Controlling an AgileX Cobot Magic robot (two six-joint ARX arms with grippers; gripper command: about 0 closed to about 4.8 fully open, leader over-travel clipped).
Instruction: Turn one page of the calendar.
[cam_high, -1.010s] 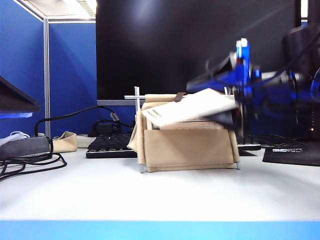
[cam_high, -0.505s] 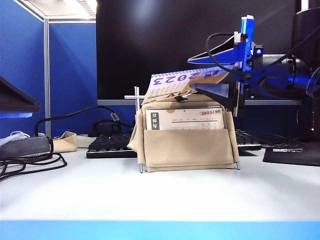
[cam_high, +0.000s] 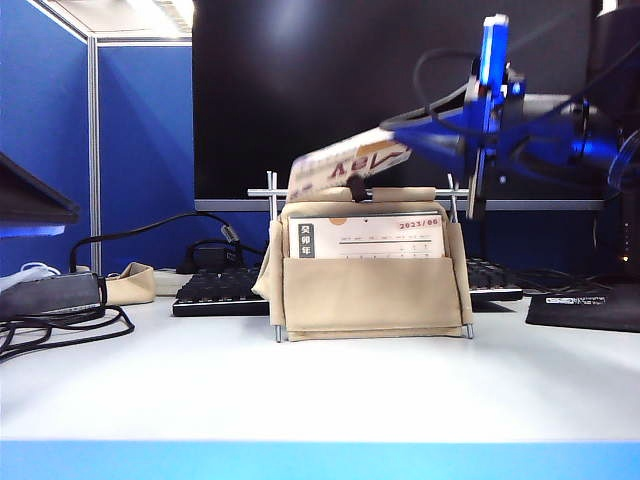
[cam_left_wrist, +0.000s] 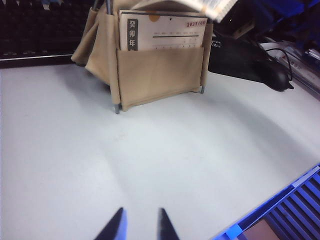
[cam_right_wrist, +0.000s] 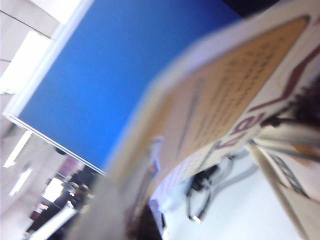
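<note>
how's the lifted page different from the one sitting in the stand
The lifted page is tilted up over the top of the stand, at the right end effector; the front page stands upright inside. The lifted one is blurred and shows large dark red lettering; the front one shows a dark vertical label and a faint grid. Both are white calendar pages.

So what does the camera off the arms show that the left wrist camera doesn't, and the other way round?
Only the exterior view shows the right tool, shut on the lifted page above the calendar, plus the black monitor and the blue partition.

Only the left wrist view shows the left tool's fingers parted over bare table and holding nothing, and a dark computer mouse.

Both show the calendar in its beige fabric stand, the keyboard behind it, and the lifted page.
</note>
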